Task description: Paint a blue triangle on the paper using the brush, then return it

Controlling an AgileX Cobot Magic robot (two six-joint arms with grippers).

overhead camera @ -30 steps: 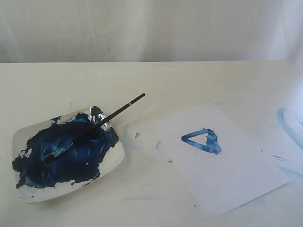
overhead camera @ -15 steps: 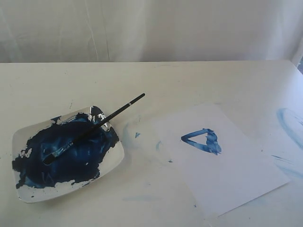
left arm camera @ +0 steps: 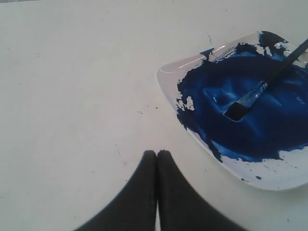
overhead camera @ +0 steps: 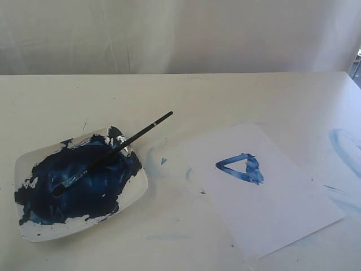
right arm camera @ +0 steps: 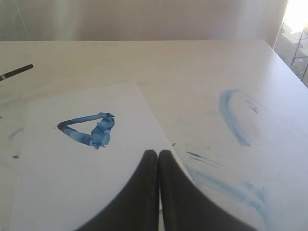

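The brush (overhead camera: 113,151) lies in the white paint dish (overhead camera: 135,195), bristles in the dark blue paint, black handle sticking out over the rim. The left wrist view shows the brush (left arm camera: 262,86) head in the paint too. A streaky blue triangle (overhead camera: 241,167) is painted on the white paper (overhead camera: 282,214) at the right; the blue triangle (right arm camera: 89,130) also shows on the paper (right arm camera: 72,187) in the right wrist view. My left gripper (left arm camera: 157,153) is shut and empty over bare table beside the dish. My right gripper (right arm camera: 158,152) is shut and empty above the paper's edge. Neither arm appears in the exterior view.
Pale blue curved smears (overhead camera: 347,148) mark the table right of the paper, and small blue flecks (overhead camera: 163,161) lie between dish and paper. A pale curtain hangs behind the table's far edge.
The dark shape at the exterior view's right edge is still in sight. The brush, dish and paper lie unmoved.
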